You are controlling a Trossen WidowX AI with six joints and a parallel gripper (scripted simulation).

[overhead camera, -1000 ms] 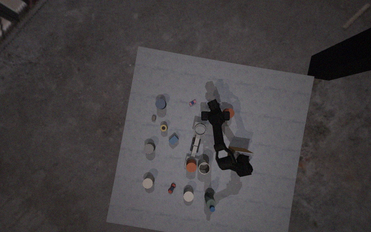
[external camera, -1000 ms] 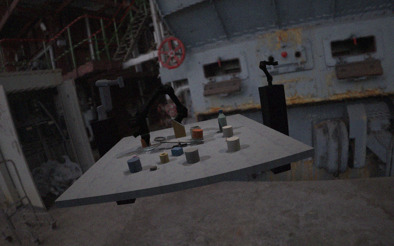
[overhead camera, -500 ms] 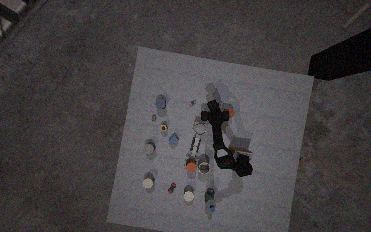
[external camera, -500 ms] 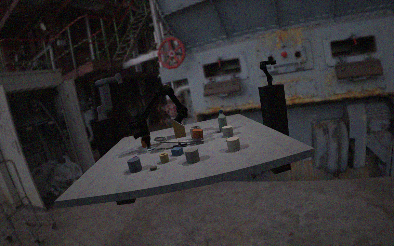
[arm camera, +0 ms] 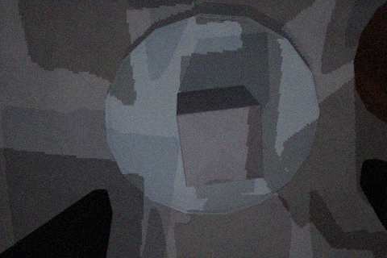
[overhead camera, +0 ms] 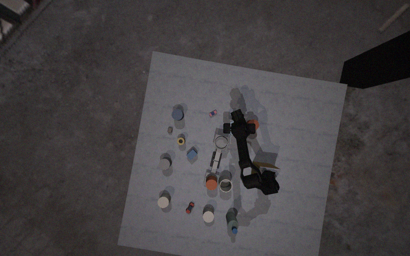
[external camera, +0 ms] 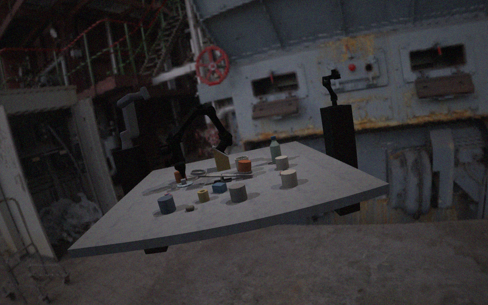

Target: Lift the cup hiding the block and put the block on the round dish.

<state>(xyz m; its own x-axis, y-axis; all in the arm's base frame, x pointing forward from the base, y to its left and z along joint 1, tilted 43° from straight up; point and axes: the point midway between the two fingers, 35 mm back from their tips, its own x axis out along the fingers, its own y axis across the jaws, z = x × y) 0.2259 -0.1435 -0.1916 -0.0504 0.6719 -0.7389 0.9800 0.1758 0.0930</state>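
Note:
The pale block [arm camera: 219, 145] [external camera: 183, 181] sits on the round dish [arm camera: 137, 153] [external camera: 189, 184], towards its middle. My gripper [arm camera: 238, 188] [external camera: 182, 175] is open low over the dish, with its fingers wide apart and clear of the block. One orange cup [overhead camera: 253, 124] [external camera: 177, 177] [arm camera: 375, 64] stands on the table beside the dish, not above it. The other orange cup [overhead camera: 211, 183] [external camera: 244, 166] stands on one end of the balance [overhead camera: 215, 160] [external camera: 215, 175]. The balance's other end has no cup and shows a bare ring. In the top view the arm hides most of the dish.
A tan panel [overhead camera: 266, 165] [external camera: 221, 159] stands near the arm's base. An open pale cup [overhead camera: 225, 191] is close beside the cup on the balance. A bottle [overhead camera: 232, 218] [external camera: 275, 151], a blue cylinder [overhead camera: 177, 114] [external camera: 166, 204] and a blue block [overhead camera: 192, 154] [external camera: 219, 187] stand farther off.

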